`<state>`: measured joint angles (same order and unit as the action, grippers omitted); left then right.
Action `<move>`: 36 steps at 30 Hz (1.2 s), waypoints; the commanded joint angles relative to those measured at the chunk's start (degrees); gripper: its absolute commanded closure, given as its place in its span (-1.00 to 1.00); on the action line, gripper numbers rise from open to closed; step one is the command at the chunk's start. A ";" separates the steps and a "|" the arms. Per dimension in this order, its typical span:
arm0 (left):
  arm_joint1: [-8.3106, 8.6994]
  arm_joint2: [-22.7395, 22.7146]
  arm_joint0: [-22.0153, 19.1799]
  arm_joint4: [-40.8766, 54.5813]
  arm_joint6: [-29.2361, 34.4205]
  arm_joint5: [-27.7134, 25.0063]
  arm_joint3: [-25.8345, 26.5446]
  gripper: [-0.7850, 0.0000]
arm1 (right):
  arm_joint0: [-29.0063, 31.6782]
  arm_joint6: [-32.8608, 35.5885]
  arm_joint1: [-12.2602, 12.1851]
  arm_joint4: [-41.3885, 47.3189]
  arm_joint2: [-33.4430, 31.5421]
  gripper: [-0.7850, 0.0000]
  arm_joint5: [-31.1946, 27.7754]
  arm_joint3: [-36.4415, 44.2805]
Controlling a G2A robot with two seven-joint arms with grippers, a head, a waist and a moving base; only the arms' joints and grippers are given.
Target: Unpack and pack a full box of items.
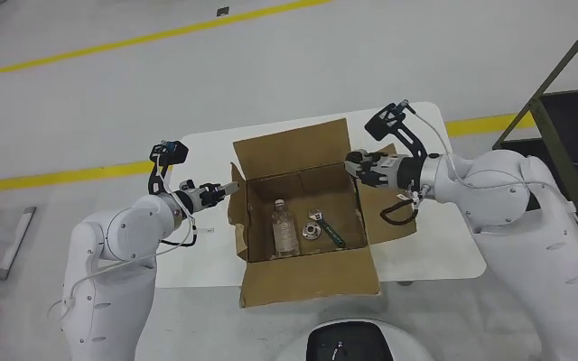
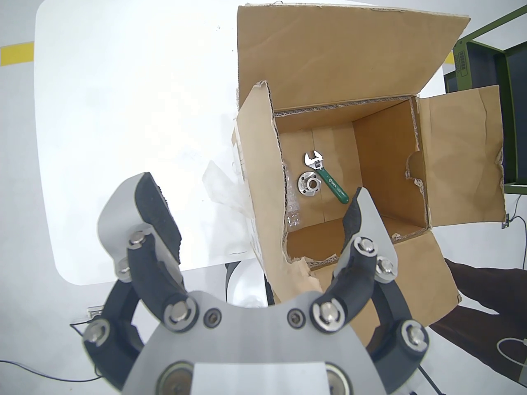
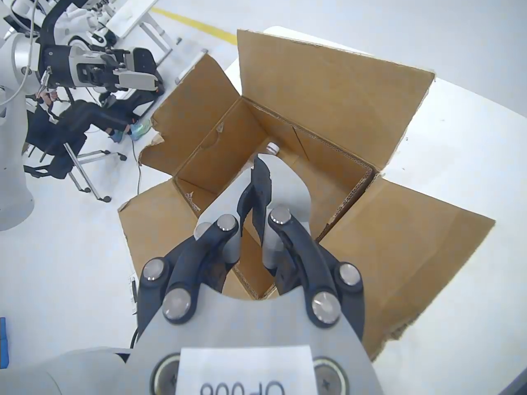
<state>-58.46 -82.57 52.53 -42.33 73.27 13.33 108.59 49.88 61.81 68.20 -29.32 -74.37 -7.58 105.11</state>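
Three items lie inside the open box (image 1: pixel 307 275) on the table (image 1: pixel 433 253): bottle (image 1: pixel 284 230), flange (image 1: pixel 310 232), green-handled wrench (image 1: pixel 329 232). Left end effector (image 1: pixel 230 189) spread wide beside the left flap; right end effector (image 1: pixel 350 168) pinched closed, empty, over the right rim.

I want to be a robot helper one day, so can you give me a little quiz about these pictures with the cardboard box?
1. True or false: the box is empty.
2. What colour is the handle of the wrench? A red, B green, C yellow.
3. Fill in the gap: the ___ gripper has its fingers spread wide open.

Key
1. False: a bottle, the wrench and a round metal part lie on the box's floor.
2. B.
3. Left: the left gripper is open, beside the box.
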 commanded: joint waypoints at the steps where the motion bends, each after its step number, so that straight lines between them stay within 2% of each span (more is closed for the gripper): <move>1: 0.00 0.00 0.00 0.00 0.00 0.00 0.00 -1.00 | 0.01 -0.01 0.00 0.00 -0.01 1.00 -0.01 0.01; 4: 0.00 0.00 0.00 0.00 0.00 0.00 0.00 -1.00 | 0.53 -1.00 0.02 0.30 -0.02 1.00 0.07 -0.07; 6: 0.00 0.00 0.00 0.00 0.00 0.00 0.00 -1.00 | 2.07 -5.04 -0.19 -2.21 -0.93 1.00 -1.01 0.32; 7: 0.00 0.00 0.00 0.00 0.00 0.00 0.00 -1.00 | 2.95 -7.73 -0.29 -3.34 -1.66 1.00 -1.75 0.64; 11: 0.00 0.00 0.00 0.00 0.00 0.00 0.00 -1.00 | 8.49 -26.32 -0.46 -4.84 -7.02 1.00 -6.12 1.80; 14: 0.00 0.00 0.00 0.00 0.00 0.00 0.00 -1.00 | 13.25 -34.32 -0.91 -11.06 -11.39 1.00 -6.10 2.87; 16: 0.00 0.00 0.00 0.00 0.00 0.00 0.00 -1.00 | 16.62 -37.94 -1.22 -14.93 -14.83 1.00 -4.58 3.32; 21: 0.00 0.00 0.00 0.00 0.00 0.00 0.00 -1.00 | 24.77 -43.26 -1.68 -16.60 -22.47 1.00 -2.71 2.13; 24: 0.00 0.00 0.00 0.00 0.00 0.00 0.00 -1.00 | 28.67 -46.02 -1.76 -18.73 -24.22 1.00 -2.52 -0.85; 29: 0.00 0.00 0.00 0.00 0.00 0.00 0.00 -1.00 | 29.32 -48.91 -1.11 -15.60 -19.31 1.00 -4.76 -7.96; 33: 0.00 0.00 0.00 0.00 0.00 0.00 0.00 -1.00 | 25.39 -48.73 -0.32 -11.30 -12.79 1.00 -7.93 -10.15; 36: 0.00 0.00 0.00 0.00 0.00 0.00 0.00 -1.00 | 21.96 -47.47 0.12 -12.24 -7.97 1.00 -10.03 -9.78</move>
<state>-58.46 -82.57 52.53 -42.33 73.27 13.33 108.59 73.04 13.90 68.16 -41.09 -84.19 -16.87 95.13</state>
